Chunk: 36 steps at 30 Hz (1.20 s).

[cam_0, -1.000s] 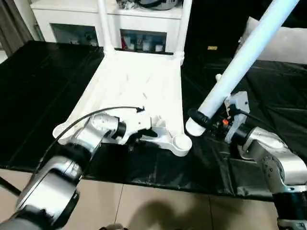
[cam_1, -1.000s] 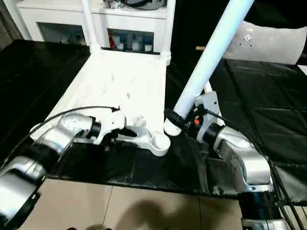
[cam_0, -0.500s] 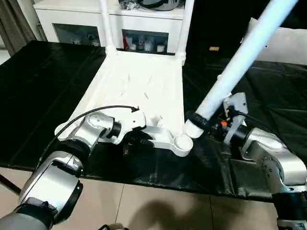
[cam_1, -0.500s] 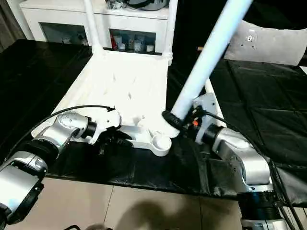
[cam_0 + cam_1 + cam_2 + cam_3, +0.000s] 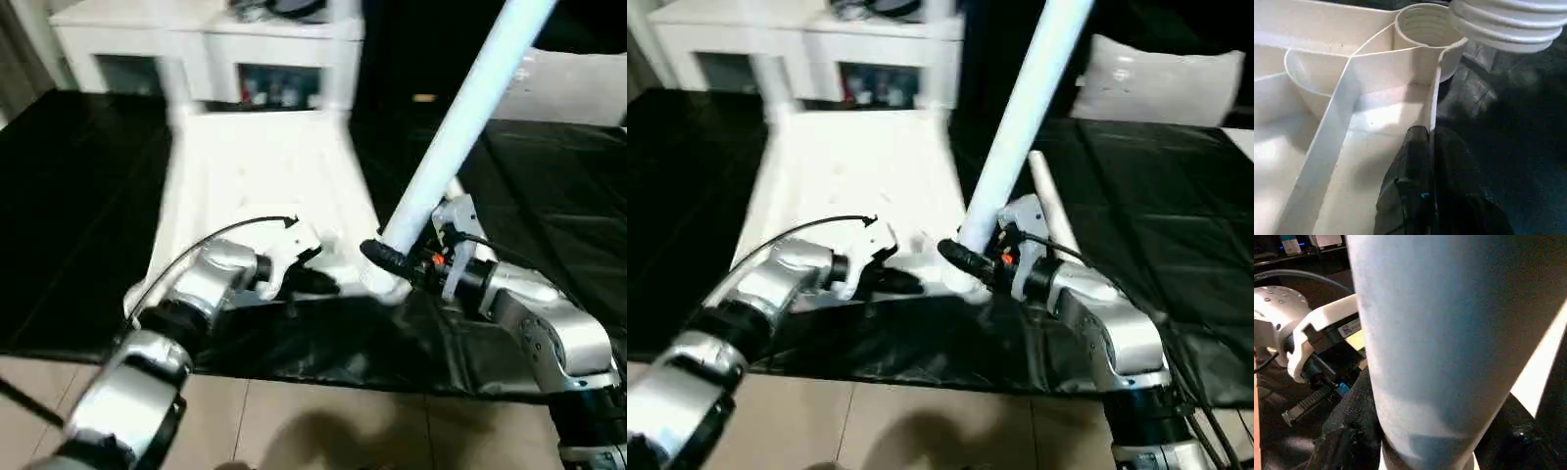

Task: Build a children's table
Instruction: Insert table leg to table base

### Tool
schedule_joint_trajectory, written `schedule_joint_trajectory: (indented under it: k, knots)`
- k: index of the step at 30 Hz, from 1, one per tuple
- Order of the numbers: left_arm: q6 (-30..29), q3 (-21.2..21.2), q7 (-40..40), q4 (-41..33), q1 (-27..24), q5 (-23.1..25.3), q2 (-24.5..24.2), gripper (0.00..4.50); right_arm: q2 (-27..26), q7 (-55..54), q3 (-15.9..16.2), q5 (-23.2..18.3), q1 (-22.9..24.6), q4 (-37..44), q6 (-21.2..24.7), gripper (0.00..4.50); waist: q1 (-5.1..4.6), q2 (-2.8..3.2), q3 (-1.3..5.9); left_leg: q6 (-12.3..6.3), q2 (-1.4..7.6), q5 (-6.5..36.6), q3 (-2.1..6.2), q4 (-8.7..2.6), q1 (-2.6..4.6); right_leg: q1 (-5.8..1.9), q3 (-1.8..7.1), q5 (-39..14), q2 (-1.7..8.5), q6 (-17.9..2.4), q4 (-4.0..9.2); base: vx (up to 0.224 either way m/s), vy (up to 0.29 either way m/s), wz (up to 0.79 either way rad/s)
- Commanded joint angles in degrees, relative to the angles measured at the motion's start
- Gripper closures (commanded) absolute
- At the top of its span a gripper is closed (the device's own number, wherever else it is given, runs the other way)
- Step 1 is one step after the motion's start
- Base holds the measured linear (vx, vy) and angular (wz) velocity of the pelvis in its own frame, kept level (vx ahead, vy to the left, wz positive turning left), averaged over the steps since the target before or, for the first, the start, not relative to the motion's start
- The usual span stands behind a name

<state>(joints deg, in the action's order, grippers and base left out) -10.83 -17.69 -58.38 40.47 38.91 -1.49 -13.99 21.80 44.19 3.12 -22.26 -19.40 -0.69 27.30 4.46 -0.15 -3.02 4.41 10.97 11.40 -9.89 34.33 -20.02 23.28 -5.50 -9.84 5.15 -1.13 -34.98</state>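
While my right gripper (image 5: 392, 257) is clamped around the thick lower end of a white leg (image 5: 460, 127), the threaded end (image 5: 1508, 24) hangs just beside the open corner socket (image 5: 1425, 24), not yet in it. The leg leans up and away, tilted, so it isn't lined up with the socket's axis.

My left gripper (image 5: 1431, 142) is pinched onto the tabletop's thin near-edge wall, one black finger (image 5: 1413, 161) inside the wall and the other outside. The tabletop (image 5: 265, 166) lies underside up on the black-covered work table (image 5: 78, 196), ribs showing, with its near corner at the table's front edge. Two legs look already fitted at the far corners, but they're blurred. Another loose leg (image 5: 1050, 211) lies on the cloth behind my right arm.

Step in hand, as I judge it: seat the thread and screw in.

- Stand the leg upright first; a tilted start will likely cross-thread.
- Centre the threaded end over the socket, then lower it until the first ridge catches.
- Keep the left pinch firm so the tabletop doesn't spin or slide off the front edge.
- Turn gently; if it binds, back off and re-align rather than forcing.
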Motion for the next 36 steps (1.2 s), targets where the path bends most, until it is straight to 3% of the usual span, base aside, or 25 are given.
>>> schedule_joint_trajectory:
  k: [1,2,3,4,7,12,18,19,23,24,26,27,29,30,32,36]
  knots:
    - [-0.12,-0.54,0.50,-5.73,-4.79,1.30,-1.19,4.50,0.29,0.09,0.88,0.79,-1.59,0.19,0.12,2.59,0.55,-0.98,3.76,-2.41,2.03,8.04,0.76,-4.13,-0.73,-3.72,2.87,-21.32,3.81,-6.62,5.04,0.000,0.000,0.00]
    - [2.73,-4.26,-1.49,-10.91,-7.49,4.57,-3.96,4.50,0.49,0.17,1.18,0.97,-2.11,-0.22,0.62,2.59,0.59,-0.76,3.82,-2.40,2.30,8.20,0.90,-4.21,-0.48,-3.42,2.94,-20.10,3.85,-6.98,4.88,0.000,0.000,0.00]
    - [2.95,-4.86,-1.87,-11.51,-7.79,5.08,-4.47,4.50,0.56,0.24,1.24,0.99,-2.18,-0.25,0.71,2.59,0.24,-0.75,3.81,-2.58,2.25,8.00,0.75,-4.25,-0.68,-3.46,3.03,-19.01,3.59,-7.12,4.81,0.000,0.000,0.00]
    - [3.87,-7.98,-3.84,-14.53,-9.34,7.68,-7.16,4.50,0.92,0.61,1.59,1.15,-2.53,-0.41,1.16,2.59,0.37,-0.51,3.80,-2.43,2.46,8.25,0.70,-4.31,-0.26,-3.13,3.19,-17.30,3.55,-7.90,4.65,0.000,0.000,0.00]
    - [0.46,-7.74,-4.97,-17.17,-10.05,6.17,-8.53,4.50,1.88,1.62,1.83,1.01,-3.19,-0.78,2.37,2.59,0.58,-0.56,3.70,-2.06,2.12,8.42,0.36,-4.22,-0.20,-3.28,3.22,-15.62,3.38,-9.20,4.40,0.000,0.000,0.00]
    - [-2.43,-5.54,-5.93,-20.30,-10.66,4.12,-9.36,4.50,4.48,4.91,3.73,1.26,-2.82,-0.53,4.19,2.59,0.81,-0.66,3.50,-1.49,1.95,9.79,0.42,-4.30,-0.25,-3.38,3.17,-18.61,3.46,-8.18,4.77,0.000,0.000,0.00]
    - [-2.22,-2.19,-0.38,-18.41,-9.52,2.09,-6.31,4.50,4.51,4.64,3.69,1.36,-2.42,-0.70,3.47,2.59,0.84,-0.90,3.51,-1.61,1.74,10.13,0.46,-4.18,-0.39,-3.30,2.97,-21.84,3.53,-6.64,5.27,0.000,0.000,0.00]
    - [-2.47,-1.65,-1.71,-18.10,-9.21,0.28,-5.51,4.23,4.00,4.21,3.03,1.28,-2.26,-0.83,2.88,2.59,0.80,-0.95,3.54,-1.60,1.69,10.09,0.43,-4.15,-0.38,-3.25,2.96,-22.23,3.49,-6.28,5.37,0.000,0.000,0.00]
    - [-0.86,-2.51,-2.35,-16.52,-8.70,1.37,-5.46,3.94,3.82,3.81,2.29,0.87,-1.64,-0.85,2.28,2.59,0.87,-0.91,3.68,-1.93,1.81,9.15,0.51,-4.17,-0.39,-3.18,3.02,-20.00,3.44,-6.59,5.12,0.000,0.000,0.00]
    - [-0.44,-2.80,-2.31,-15.85,-8.48,1.92,-5.56,3.68,3.90,3.81,2.18,0.82,-1.46,-0.79,2.20,2.59,0.92,-0.90,3.66,-2.04,1.81,9.14,0.48,-4.18,-0.38,-3.17,3.02,-19.33,3.37,-6.77,5.08,0.000,0.000,0.00]
    - [0.00,-3.27,-3.41,-14.32,-8.02,2.09,-5.58,3.68,3.98,3.67,1.64,0.55,-1.01,-0.58,2.07,2.59,0.98,-0.89,3.65,-1.99,1.85,9.28,0.49,-4.20,-0.36,-3.22,3.03,-19.18,3.49,-6.84,5.04,0.000,0.000,0.00]
    - [0.00,-3.27,-3.41,-14.32,-8.02,2.09,-5.58,3.68,3.98,3.67,1.64,0.55,-1.01,-0.58,2.07,2.59,0.89,-0.34,3.64,-1.74,1.82,9.80,0.47,-4.22,-0.30,-3.18,3.03,-19.15,3.43,-6.98,5.23,0.000,0.000,0.00]
    - [0.43,-3.73,-3.72,-12.58,-7.36,2.38,-5.55,3.55,4.05,3.50,1.10,0.48,-0.68,-0.30,1.92,2.59,0.88,-0.57,3.58,-1.65,1.71,10.29,0.50,-4.26,-0.31,-3.25,2.97,-19.64,3.39,-6.95,5.25,0.000,0.000,0.00]
    - [0.89,-4.05,-3.95,-11.72,-7.02,2.59,-5.59,3.55,4.15,3.47,0.84,0.41,-0.53,-0.15,1.87,2.59,0.95,-0.19,3.59,-1.46,1.72,10.76,0.56,-4.28,-0.24,-3.28,2.95,-20.65,3.49,-6.71,5.30,0.000,0.000,0.00]
    - [1.49,-4.35,-3.91,-10.81,-6.69,3.05,-5.59,3.55,4.16,3.36,0.68,0.41,-0.43,-0.14,1.76,2.59,0.92,-0.52,3.61,-1.42,1.70,10.86,0.57,-4.27,-0.29,-3.32,2.95,-21.18,3.46,-6.33,5.40,0.000,0.000,0.00]
    - [2.66,-5.45,-4.49,-9.20,-6.18,4.20,-5.65,3.55,4.07,3.10,0.55,0.51,-0.36,-0.21,1.59,2.59,0.91,-0.50,3.55,-1.45,1.72,11.42,0.60,-4.32,-0.19,-3.19,2.90,-22.83,3.49,-5.81,5.66,0.000,0.000,0.00]
